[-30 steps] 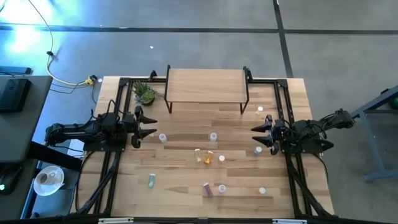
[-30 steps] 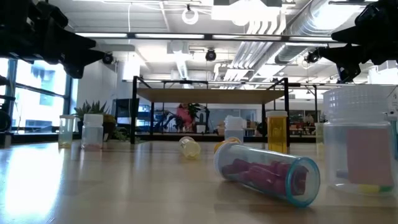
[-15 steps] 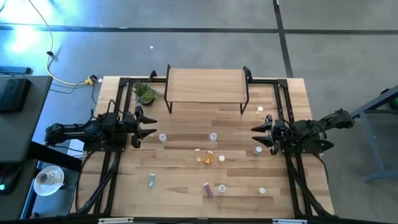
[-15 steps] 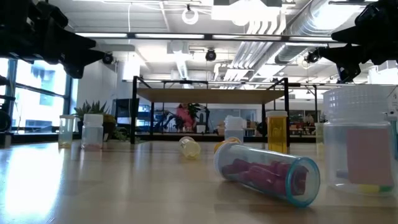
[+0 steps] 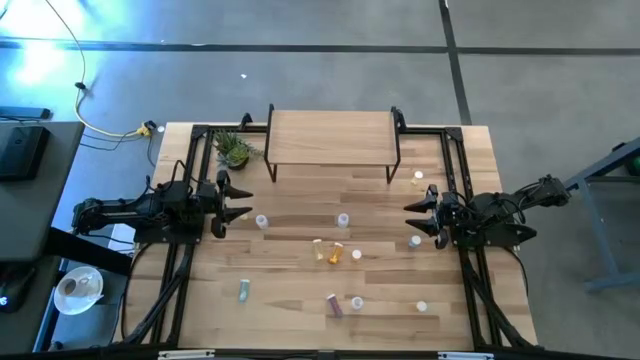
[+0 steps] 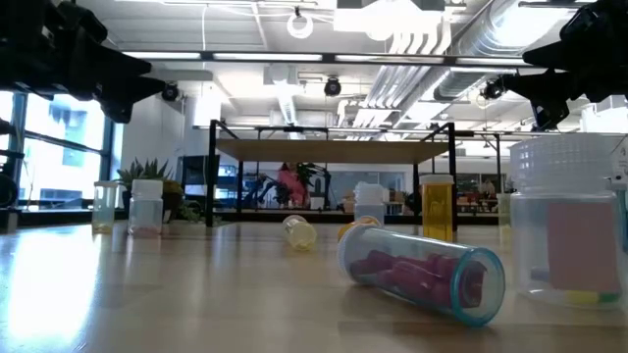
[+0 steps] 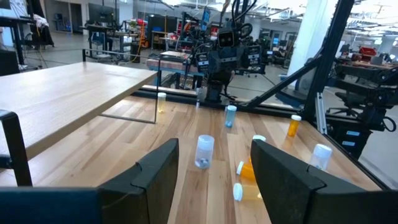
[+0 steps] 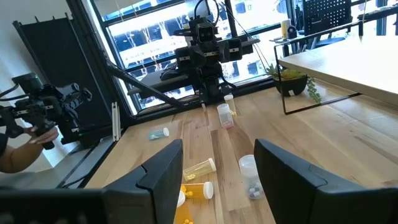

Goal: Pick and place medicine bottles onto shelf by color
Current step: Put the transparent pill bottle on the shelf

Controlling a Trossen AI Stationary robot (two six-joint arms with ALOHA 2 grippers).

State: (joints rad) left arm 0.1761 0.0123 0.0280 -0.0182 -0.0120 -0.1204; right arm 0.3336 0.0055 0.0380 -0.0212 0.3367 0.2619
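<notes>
Eleven medicine bottles are visible from above, all on the wooden table [image 5: 290, 300] and none on the shelf [image 5: 330, 138]. The shelf stands at the far middle edge of the table with its top board bare, and a small potted plant [image 5: 234, 150] sits just beside its left legs.

Six bottles stand upright: a clear one near the left arm [image 5: 262, 221], a clear one in the middle [image 5: 343, 220], a yellowish one beside the shelf's right legs [image 5: 419, 178], a blue one next to the right arm [image 5: 415, 241], a clear one near the front [image 5: 357, 303] and an orange one at front right [image 5: 422, 307]. A yellowish bottle [image 5: 318, 249] and an orange bottle [image 5: 335, 254] lie close together in the centre, with another white-capped bottle [image 5: 356, 255] just beside them. A green-blue bottle [image 5: 243, 290] lies at front left, and a purple bottle [image 5: 333, 305] lies on its side at the front.

There are two arms. The left gripper [image 5: 238, 201] hovers over the left edge of the table, its fingers [image 7: 158, 174] apart and holding nothing. The right gripper [image 5: 416, 217] hovers over the right edge, facing the left one, its fingers [image 8: 165, 171] likewise apart and empty.
</notes>
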